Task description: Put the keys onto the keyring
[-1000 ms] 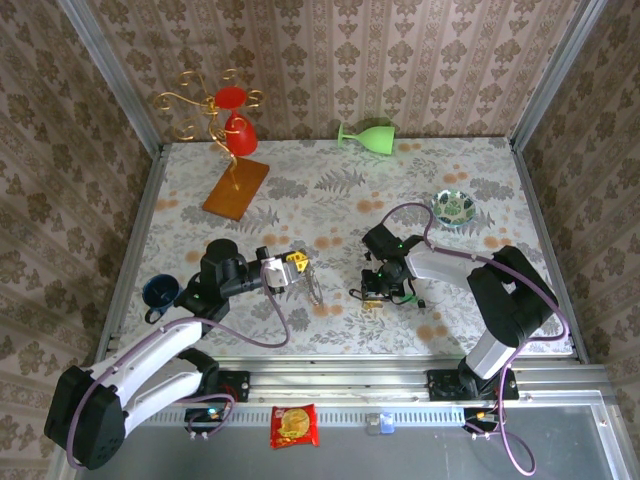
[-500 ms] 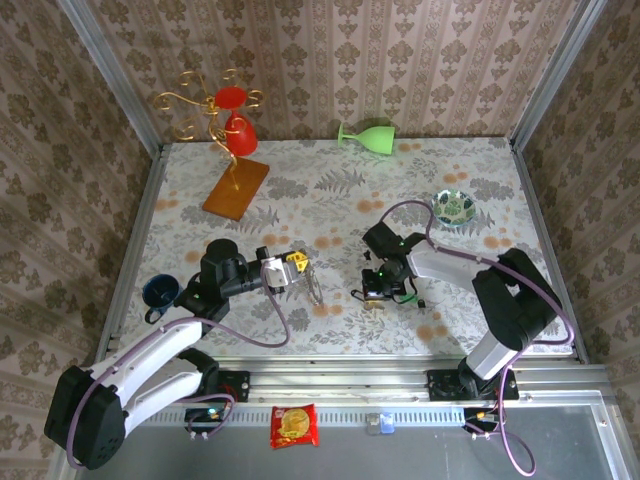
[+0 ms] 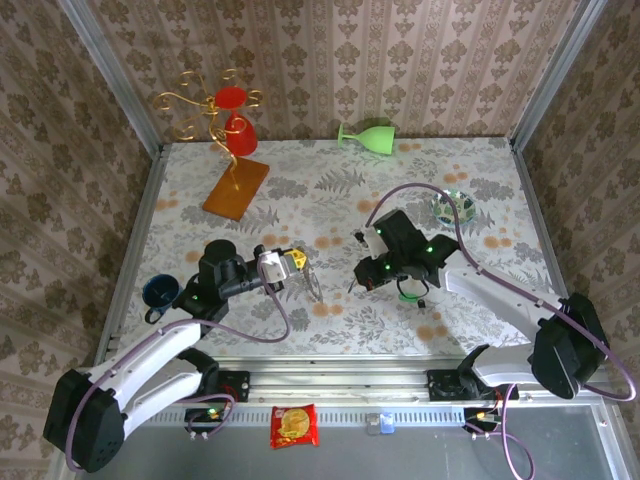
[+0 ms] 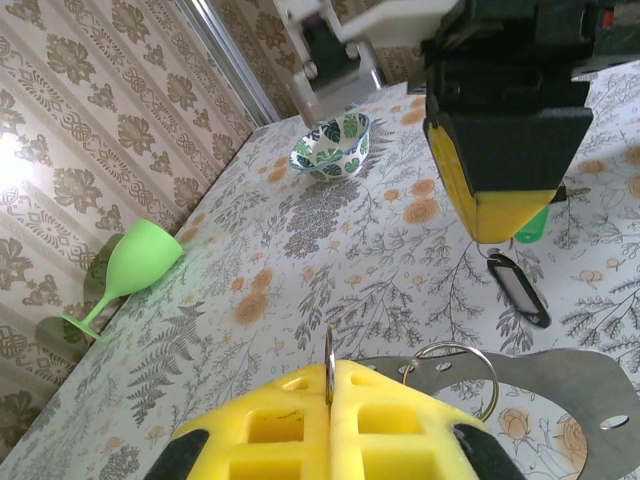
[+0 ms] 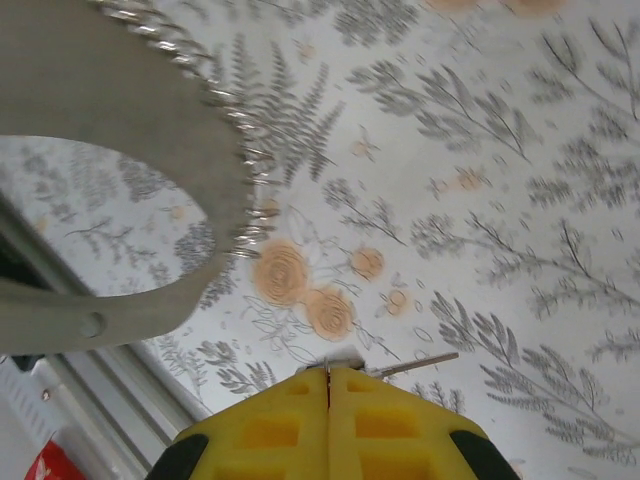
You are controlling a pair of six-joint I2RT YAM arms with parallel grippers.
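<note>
My left gripper (image 3: 296, 263) (image 4: 328, 378) is shut on a thin metal ring seen edge-on, part of the keyring (image 3: 315, 285) (image 4: 560, 372). The keyring's grey band and a second small ring hang just past the fingers. My right gripper (image 3: 363, 279) (image 5: 328, 372) hovers to the keyring's right, shut on a small silver key (image 5: 347, 364) with a thin rod sticking out sideways. The keyring (image 5: 150, 300) with its beaded edge looms at the upper left of the right wrist view. A green key tag (image 3: 408, 291) (image 4: 532, 226) sits behind the right fingers, a dark tag (image 4: 515, 290) on the table.
A patterned bowl (image 3: 453, 207) (image 4: 330, 150) stands at the right rear and a green goblet (image 3: 368, 134) (image 4: 130, 262) lies at the back wall. A gold stand with a red cup (image 3: 232, 118) and an orange board (image 3: 236, 188) are back left. A blue cup (image 3: 160, 292) sits by the left edge.
The right gripper closed on the key near the table and lifted up and left toward the keyring; its arm stretched out to the right. The left gripper barely moved.
</note>
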